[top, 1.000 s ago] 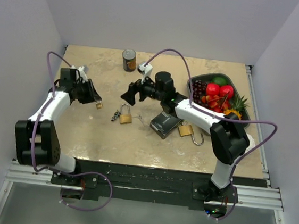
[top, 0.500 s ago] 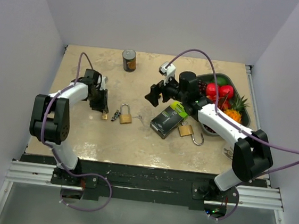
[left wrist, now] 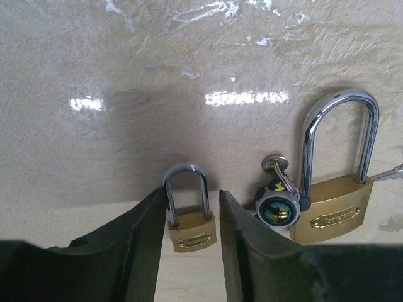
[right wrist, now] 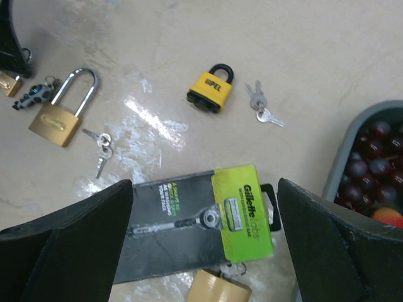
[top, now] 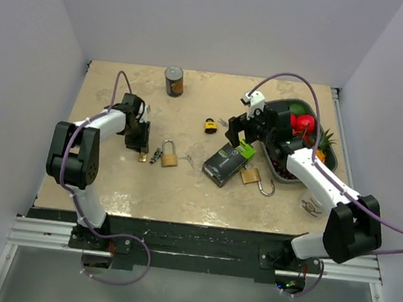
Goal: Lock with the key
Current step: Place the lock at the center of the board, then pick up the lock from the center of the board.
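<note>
A small brass padlock (left wrist: 189,229) lies on the table between the fingers of my left gripper (left wrist: 189,214), which is open by a narrow margin, with thin gaps on both sides. In the top view that gripper (top: 139,143) stands just above the small padlock (top: 142,157). To the right lie a key bunch with a round fob (left wrist: 277,207) and a larger brass padlock (left wrist: 334,211). My right gripper (right wrist: 204,239) is wide open above a razor pack (right wrist: 195,223). A yellow padlock (right wrist: 211,88) and a pair of keys (right wrist: 263,108) lie beyond it.
A third brass padlock (top: 251,176) lies by the razor pack (top: 227,162). A dark bowl of fruit (top: 328,161) stands at the right and a can (top: 173,81) at the back. Two more keys (right wrist: 101,148) lie beside the larger padlock (right wrist: 63,116).
My left gripper swung in and came down, and the small padlock it carried now lies on the table. The right arm drew back to the right, uncovering the yellow padlock.
</note>
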Controlling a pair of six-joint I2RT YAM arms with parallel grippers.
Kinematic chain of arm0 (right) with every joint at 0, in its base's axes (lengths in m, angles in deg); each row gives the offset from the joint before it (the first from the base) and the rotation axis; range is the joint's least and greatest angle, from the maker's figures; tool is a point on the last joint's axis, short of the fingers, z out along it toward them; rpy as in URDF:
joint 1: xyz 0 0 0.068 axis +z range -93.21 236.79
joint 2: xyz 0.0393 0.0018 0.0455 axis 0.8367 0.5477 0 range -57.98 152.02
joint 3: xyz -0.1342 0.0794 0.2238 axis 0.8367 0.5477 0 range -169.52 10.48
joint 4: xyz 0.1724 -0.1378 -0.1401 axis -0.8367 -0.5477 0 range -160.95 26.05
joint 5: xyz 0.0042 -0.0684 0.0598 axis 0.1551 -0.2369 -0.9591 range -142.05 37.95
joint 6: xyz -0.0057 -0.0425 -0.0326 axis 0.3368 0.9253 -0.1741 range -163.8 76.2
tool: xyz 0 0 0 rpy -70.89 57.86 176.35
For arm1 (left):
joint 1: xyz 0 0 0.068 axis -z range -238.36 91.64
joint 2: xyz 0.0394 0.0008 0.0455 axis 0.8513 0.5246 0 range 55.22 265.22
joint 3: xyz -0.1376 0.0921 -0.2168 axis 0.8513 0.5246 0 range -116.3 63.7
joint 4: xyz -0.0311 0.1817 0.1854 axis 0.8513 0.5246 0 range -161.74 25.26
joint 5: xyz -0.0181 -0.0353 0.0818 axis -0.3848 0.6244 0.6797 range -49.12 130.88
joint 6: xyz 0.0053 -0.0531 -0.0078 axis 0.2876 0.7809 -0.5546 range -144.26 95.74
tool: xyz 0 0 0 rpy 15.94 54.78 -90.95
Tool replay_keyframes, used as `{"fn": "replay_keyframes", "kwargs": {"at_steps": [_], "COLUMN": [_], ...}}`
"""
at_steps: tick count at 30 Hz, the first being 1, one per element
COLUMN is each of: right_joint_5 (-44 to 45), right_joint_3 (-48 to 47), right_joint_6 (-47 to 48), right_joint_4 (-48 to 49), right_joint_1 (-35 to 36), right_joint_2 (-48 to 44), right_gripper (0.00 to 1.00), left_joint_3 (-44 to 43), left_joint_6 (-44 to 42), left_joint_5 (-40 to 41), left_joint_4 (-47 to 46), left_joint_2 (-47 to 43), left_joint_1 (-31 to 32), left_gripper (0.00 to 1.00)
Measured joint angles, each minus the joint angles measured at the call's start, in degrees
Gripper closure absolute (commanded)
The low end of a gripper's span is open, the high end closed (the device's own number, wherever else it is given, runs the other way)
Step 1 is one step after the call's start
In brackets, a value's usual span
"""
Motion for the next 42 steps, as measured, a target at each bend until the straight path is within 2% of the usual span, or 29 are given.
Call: {"fn": "replay_keyframes", "kwargs": {"at_steps": [1,2,13,15,16,20,26,30,38,42], "right_joint_5": [0.3,0.7,3.3,4.6,5.1,6.2,7.0,7.3,10.4,12.0], "right_joint_3": [0.2,0.3,4.0,4.8,5.2,6.4,6.6,6.6,4.4,8.2], "right_joint_6": [0.3,0.7,7.3,7.3,7.2,5.9,4.9,2.7,-11.9,-15.9], "right_joint_4": [-1.2,-2.3,-16.2,-18.6,-19.9,-23.8,-28.0,-29.0,-28.2,-27.5], "right_joint_1": [-0.4,-0.8,-2.5,-2.6,-2.6,-2.9,-2.9,-2.9,-2.9,-2.9], "right_joint_2": [-0.4,-0.9,-12.4,-13.2,-13.4,-13.6,-14.3,-14.3,-13.1,-11.7], "right_gripper": [0.01,0.01,0.01,0.01,0.01,0.01,0.01,0.01,0.01,0.01], "left_joint_3": [0.0,0.0,0.0,0.0,0.0,0.3,0.7,0.7,0.9,0.9], "left_joint_6": [0.1,0.2,1.0,1.2,1.3,2.5,4.6,5.6,6.6,7.3], "left_joint_5": [0.1,0.1,0.4,0.5,0.5,0.1,-0.4,-0.6,-0.6,-0.7], "left_joint_4": [0.0,-0.1,-0.2,0.1,0.2,-0.3,-4.6,-6.8,-8.7,-9.7], "left_joint_2": [0.0,0.0,-0.7,-1.0,-1.2,-4.5,-13.1,-15.5,-16.5,-16.6], "left_joint_1": [0.0,0.0,0.3,0.3,0.3,-0.5,-2.4,-2.5,-2.9,-3.3], "left_gripper": [0.5,0.4,0.23,0.15,0.08,0.02,0.01,0.01,0.01,0.01]}}
